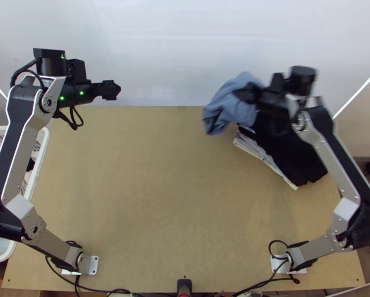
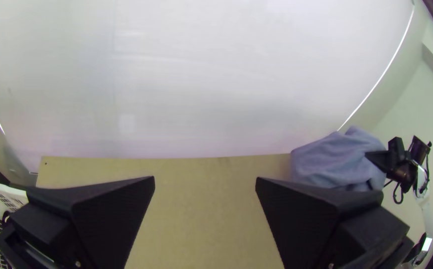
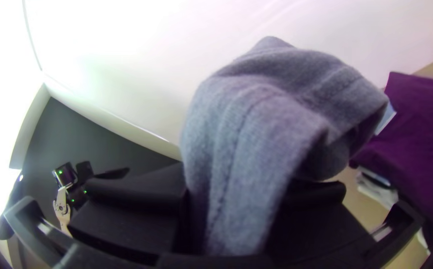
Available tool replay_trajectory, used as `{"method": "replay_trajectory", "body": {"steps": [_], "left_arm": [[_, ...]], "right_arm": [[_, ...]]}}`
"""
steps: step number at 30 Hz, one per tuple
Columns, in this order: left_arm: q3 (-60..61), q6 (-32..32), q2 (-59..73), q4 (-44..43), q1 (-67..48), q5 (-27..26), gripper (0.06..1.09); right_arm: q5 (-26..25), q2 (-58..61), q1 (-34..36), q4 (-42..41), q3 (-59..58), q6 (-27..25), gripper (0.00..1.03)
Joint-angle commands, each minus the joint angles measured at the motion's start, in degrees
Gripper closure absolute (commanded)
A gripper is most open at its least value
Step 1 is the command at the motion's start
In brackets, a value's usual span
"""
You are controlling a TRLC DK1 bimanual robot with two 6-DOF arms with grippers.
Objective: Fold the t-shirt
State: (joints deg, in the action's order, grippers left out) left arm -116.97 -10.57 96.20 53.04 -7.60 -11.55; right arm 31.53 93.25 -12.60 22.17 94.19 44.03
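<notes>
At the left edge of the light wooden table (image 1: 150,198) stands a white plastic basket with a slotted wall (image 1: 41,153). The left gripper (image 1: 116,90) is just beyond the far edge, near the far left corner, its broad black fingers (image 2: 112,214) spread with nothing between them. It seems best parked there, away from the cloth, unless a corner needs straightening afterwards.

Right of the middle, at the far edge, the blue-grey soft-knit t-shirt (image 1: 224,106) hangs in a loose, doubled bundle from the right gripper (image 1: 248,93), whose fingers are pressed together on a gathered part of it. Which part of the shirt that is, I cannot tell. Its near side overlaps the stack of folded clothes (image 1: 264,151) towards the far right corner, a dark garment (image 1: 296,161) on top; whether they touch is unclear.

The step in hand looks like placing the shirt on that stack. To do it well, centre the bundle over the dark garment first, then lower until the hanging end lands flat, and let the rest follow it down. Part the fingers only once the cloth is supported, and back out level. Dragging it sideways could skew the layers below; letting go too high would probably crumple the shirt.
</notes>
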Motion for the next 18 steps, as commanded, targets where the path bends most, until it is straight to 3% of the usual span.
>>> {"method": "replay_trajectory", "body": {"steps": [1, 9, 18], "left_arm": [[0.25, 0.81, -0.23, -0.04, 0.83, -0.67, 0.1], [0.42, 1.78, -0.05, -0.65, 0.83, -0.84, 0.1], [0.86, 1.87, -0.14, -0.74, 1.79, -0.93, 0.1]], "right_arm": [[5.47, -1.67, 10.84, 1.21, 2.22, -4.66, 1.0], [6.79, 3.43, 16.73, 1.21, 7.76, -4.83, 1.0], [6.79, 8.26, 16.47, 1.12, 12.51, -3.95, 1.0]]}}
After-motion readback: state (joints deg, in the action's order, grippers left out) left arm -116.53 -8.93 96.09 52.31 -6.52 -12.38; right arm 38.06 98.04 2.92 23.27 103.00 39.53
